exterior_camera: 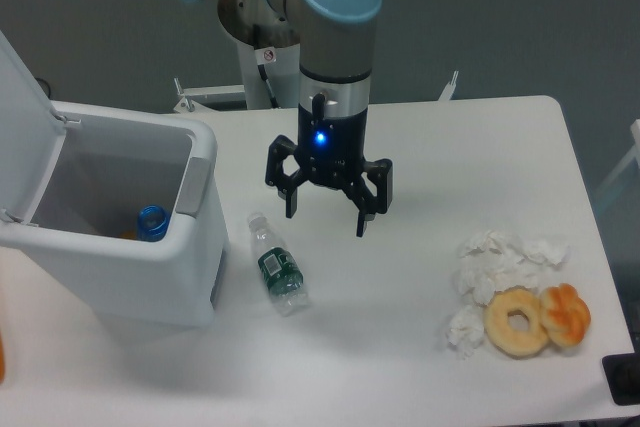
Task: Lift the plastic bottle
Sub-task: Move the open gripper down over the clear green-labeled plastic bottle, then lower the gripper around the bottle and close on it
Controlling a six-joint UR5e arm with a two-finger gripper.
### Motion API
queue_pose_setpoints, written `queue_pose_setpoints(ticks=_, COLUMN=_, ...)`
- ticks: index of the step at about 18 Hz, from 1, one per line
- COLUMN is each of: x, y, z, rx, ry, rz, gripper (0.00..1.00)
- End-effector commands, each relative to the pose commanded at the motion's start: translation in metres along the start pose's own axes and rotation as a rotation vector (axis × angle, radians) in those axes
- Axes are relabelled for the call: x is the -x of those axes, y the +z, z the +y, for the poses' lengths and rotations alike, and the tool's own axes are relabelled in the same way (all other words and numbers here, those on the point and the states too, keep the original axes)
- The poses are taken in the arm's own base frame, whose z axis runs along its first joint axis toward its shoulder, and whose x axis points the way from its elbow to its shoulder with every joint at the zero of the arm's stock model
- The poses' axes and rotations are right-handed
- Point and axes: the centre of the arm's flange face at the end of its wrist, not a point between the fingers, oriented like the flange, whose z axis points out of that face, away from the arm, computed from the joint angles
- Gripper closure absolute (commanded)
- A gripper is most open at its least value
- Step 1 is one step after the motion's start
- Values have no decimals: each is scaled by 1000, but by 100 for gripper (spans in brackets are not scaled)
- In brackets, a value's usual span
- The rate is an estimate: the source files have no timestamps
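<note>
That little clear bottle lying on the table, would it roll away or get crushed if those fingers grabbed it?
The plastic bottle lies on its side on the table, so a nudge would probably roll it. It looks thin and clear, seemingly empty: likely light, and it may dent under a hard squeeze. The smooth plastic could slip between the open fingers.

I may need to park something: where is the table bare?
Bare: the front strip between bottle and tissues, and the back right corner behind the tissues. Crowded: the right front with tissues and donuts, and the left with the bin. The open tool hangs above the middle.
</note>
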Motion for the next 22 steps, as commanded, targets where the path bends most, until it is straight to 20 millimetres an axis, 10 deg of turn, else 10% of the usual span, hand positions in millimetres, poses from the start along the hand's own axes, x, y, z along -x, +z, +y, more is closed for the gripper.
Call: queue_pose_setpoints(ticks=22, x=-24, y=143, z=0, rx=230, ry=-353, rz=56, gripper=0)
